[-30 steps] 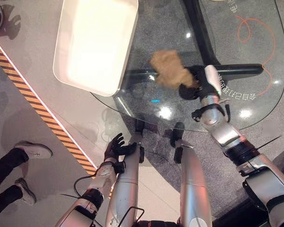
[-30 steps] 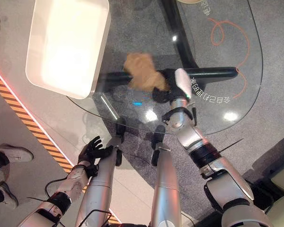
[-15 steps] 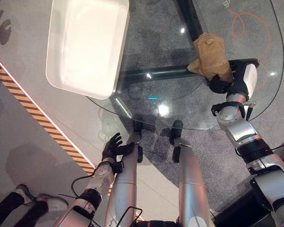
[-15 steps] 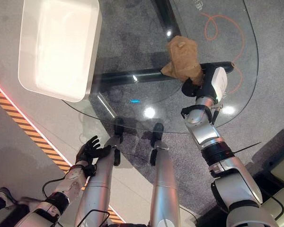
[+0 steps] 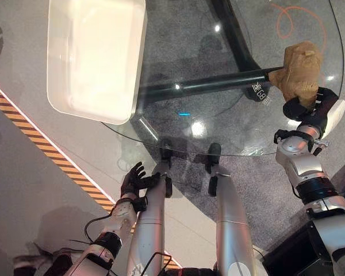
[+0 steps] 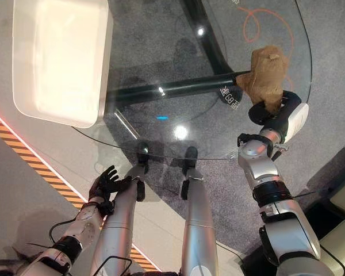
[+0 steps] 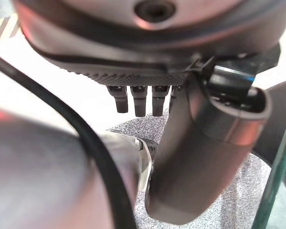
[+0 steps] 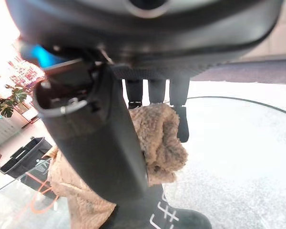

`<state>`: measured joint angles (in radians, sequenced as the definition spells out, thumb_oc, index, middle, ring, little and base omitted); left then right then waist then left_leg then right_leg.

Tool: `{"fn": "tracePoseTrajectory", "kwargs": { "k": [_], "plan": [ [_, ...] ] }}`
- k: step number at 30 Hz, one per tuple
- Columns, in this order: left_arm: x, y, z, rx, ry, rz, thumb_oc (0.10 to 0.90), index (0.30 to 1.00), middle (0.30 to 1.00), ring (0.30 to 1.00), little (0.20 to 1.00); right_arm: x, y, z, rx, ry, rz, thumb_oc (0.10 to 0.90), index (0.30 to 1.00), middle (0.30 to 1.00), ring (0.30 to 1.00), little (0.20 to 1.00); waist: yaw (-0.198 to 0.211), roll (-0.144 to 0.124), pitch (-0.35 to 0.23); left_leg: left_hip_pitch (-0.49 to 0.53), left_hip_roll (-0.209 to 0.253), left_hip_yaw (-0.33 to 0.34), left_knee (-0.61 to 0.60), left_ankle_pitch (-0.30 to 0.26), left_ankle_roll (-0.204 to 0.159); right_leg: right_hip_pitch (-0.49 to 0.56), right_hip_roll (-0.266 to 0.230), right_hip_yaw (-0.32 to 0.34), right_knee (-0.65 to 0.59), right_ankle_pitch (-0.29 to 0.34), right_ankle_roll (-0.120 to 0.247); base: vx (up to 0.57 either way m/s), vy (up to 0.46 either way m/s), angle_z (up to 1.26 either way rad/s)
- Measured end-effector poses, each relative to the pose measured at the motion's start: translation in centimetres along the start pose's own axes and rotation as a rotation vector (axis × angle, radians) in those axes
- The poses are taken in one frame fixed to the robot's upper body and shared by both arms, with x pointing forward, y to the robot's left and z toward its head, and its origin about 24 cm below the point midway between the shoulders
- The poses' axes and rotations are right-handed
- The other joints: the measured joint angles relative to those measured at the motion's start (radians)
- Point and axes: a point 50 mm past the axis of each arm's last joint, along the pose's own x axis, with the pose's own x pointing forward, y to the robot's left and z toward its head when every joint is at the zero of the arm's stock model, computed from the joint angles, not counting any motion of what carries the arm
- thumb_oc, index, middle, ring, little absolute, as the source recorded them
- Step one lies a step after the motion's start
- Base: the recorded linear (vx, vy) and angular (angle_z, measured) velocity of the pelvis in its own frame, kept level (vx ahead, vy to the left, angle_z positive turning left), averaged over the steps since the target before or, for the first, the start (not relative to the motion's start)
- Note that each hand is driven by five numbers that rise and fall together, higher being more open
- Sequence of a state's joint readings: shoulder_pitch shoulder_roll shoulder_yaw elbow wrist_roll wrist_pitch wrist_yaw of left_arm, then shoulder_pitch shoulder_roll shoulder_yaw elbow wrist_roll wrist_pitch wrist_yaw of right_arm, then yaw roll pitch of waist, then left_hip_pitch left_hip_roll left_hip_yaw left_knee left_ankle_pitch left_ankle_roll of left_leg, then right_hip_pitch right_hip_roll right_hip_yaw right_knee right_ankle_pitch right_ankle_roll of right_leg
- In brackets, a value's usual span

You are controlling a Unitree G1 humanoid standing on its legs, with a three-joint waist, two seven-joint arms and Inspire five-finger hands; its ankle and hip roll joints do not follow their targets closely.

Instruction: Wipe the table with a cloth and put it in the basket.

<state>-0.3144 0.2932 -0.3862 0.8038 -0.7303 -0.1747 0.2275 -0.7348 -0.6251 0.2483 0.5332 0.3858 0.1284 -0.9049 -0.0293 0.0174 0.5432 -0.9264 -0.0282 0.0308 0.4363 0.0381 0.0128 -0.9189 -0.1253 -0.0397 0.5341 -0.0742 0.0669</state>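
Cloth [image 5: 299,70] lay bunched at the right edge of the glass table [image 5: 230,132], pinched by the right hand [image 5: 302,107]. Seen from the right wrist: tan pile held between thumb and curled fingers [image 8: 155,93], a loose end trailing onto the glass. Rested on the tabletop, so wiping judged under way, not finished. Could not tell from the glass how much had been covered; no smears or marks to go by.

Basket [image 5: 63,103], white and shallow, sat at the far left corner of the table, partly overhanging the rim. Looked empty inside. Well apart from the cloth, with the whole width of the glass between them.

Left hand [image 5: 132,181] hung low by the near edge of the table, below the top and away from the work. Fingers [image 7: 133,99] straight and relaxed, holding nothing.

Judged progress: grasp done, wiping in hand on the right side. Left to do: finishing the passes across the rest of the glass, carrying the cloth over to the left corner, dropping it in the basket. Likely a long reach for the right arm across the table.
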Motion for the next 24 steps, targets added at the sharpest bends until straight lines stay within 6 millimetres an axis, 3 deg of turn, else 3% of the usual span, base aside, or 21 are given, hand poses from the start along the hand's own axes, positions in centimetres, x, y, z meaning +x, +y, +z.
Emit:
{"fn": "tracePoseTrajectory", "kwargs": {
  "k": [7,19,24],
  "plan": [
    [0.0,-0.2,0.0,-0.014,-0.001,-0.001,0.8,0.9,0.9,0.9,0.9,-0.4,1.0,1.4,0.004,-0.05,0.1,0.1,0.3,0.3,0.3,0.2,0.023,0.002,0.001,0.004,0.007,-0.006,-0.001,0.005,-0.01,0.001,0.01,-0.005,0.005,0.0,-0.009,-0.01,0.002,0.0],
    [-0.1,-0.3,-0.3,-0.009,0.007,-0.019,0.8,0.9,0.9,0.9,0.9,-4.0,5.5,3.3,-0.159,-0.227,0.543,0.1,0.3,0.3,0.3,0.2,0.033,0.002,0.0,0.021,0.005,-0.014,-0.017,0.015,-0.017,0.016,0.01,-0.009,0.004,0.002,-0.011,0.01,0.001,0.01],
    [-0.1,-0.2,-0.3,-0.009,0.007,-0.019,0.8,0.9,0.9,0.9,0.9,-4.9,6.2,3.3,-0.2,-0.247,0.632,0.1,0.3,0.3,0.3,0.2,0.034,0.002,0.0,0.021,0.005,-0.015,-0.017,0.016,-0.017,0.017,0.01,-0.009,0.004,0.002,-0.011,0.0,0.0,0.0]
  ]
}}
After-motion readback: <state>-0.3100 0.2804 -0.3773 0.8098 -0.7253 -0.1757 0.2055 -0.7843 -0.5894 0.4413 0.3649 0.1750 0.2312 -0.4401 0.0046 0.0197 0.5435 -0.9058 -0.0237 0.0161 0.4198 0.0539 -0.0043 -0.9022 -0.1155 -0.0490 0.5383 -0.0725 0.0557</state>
